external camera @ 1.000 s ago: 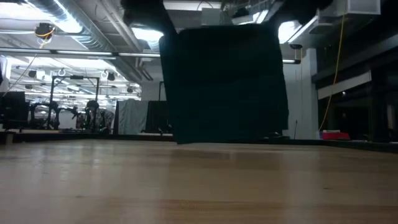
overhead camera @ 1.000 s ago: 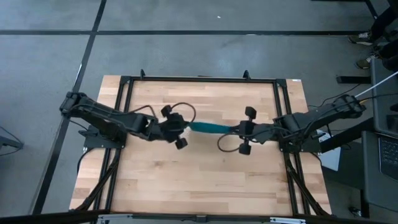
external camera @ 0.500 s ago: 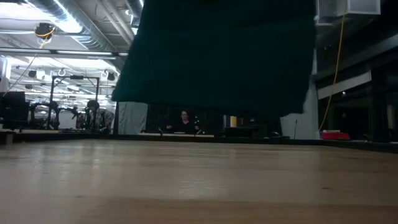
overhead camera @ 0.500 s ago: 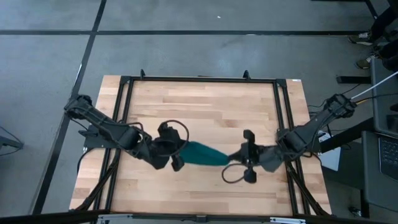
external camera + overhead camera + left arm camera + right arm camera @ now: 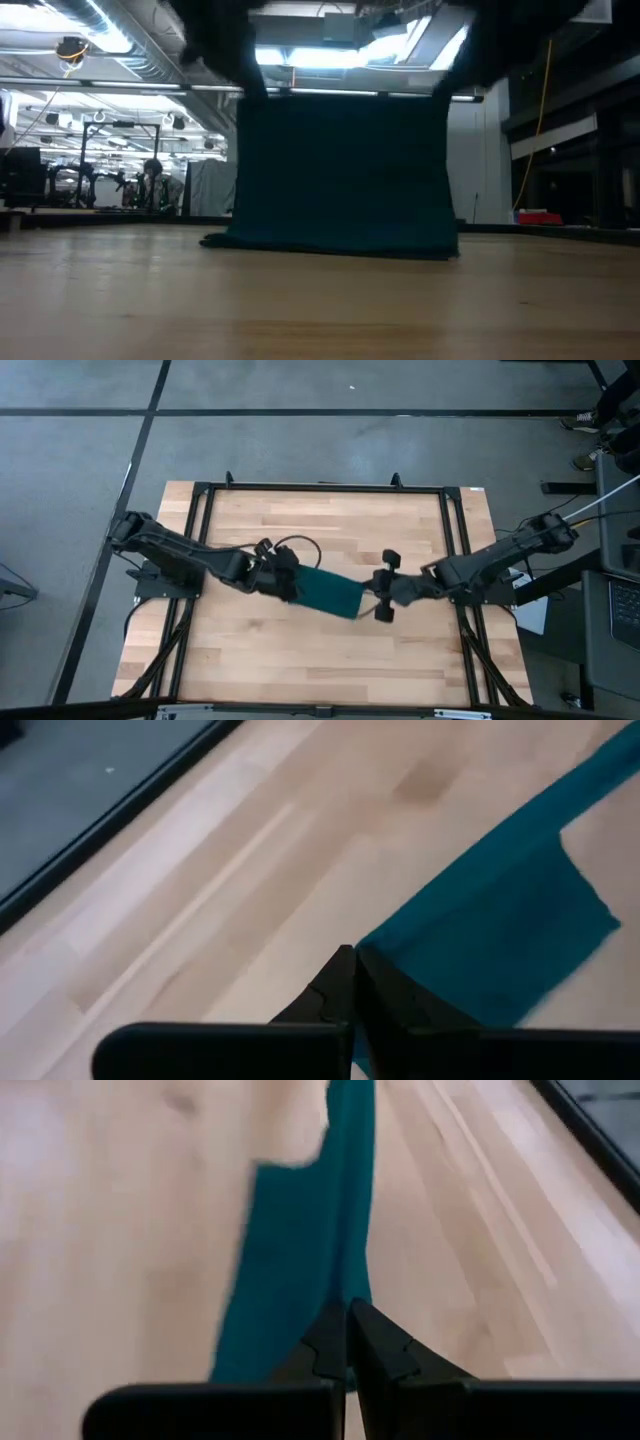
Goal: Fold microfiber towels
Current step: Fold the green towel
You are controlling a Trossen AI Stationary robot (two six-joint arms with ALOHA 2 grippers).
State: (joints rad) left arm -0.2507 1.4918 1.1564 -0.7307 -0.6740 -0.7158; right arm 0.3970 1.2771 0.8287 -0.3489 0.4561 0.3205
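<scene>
The teal microfiber towel hangs as a flat sheet between my two grippers over the middle of the table. In the low view the towel drops from a straight top edge, and its bottom edge rests on the wood. My left gripper is shut on the towel's left upper end. My right gripper is shut on its right upper end. No label shows. My left gripper pinches the towel's upper edge at its left corner between its two shut fingers, slanting down from the table's left. The towel runs away from the fingertips and hangs below them, its lower edge on the table. My right gripper pinches the towel's upper edge at its right corner between its two shut fingers, slanting down from the table's right. The cloth stretches away from the fingertips toward the other gripper, and its lower part lies on the wood.
A black metal frame runs around the wooden table top. Bare wood lies on the near and far sides of the towel. Beyond the table the low view shows a dim workshop with racks.
Both grippers swung toward the table's near edge, carrying the towel clear of the wood. They then came back toward the far edge and sank. The towel's bottom edge now lies on the table, while its top edge stays stretched between the shut grippers.
</scene>
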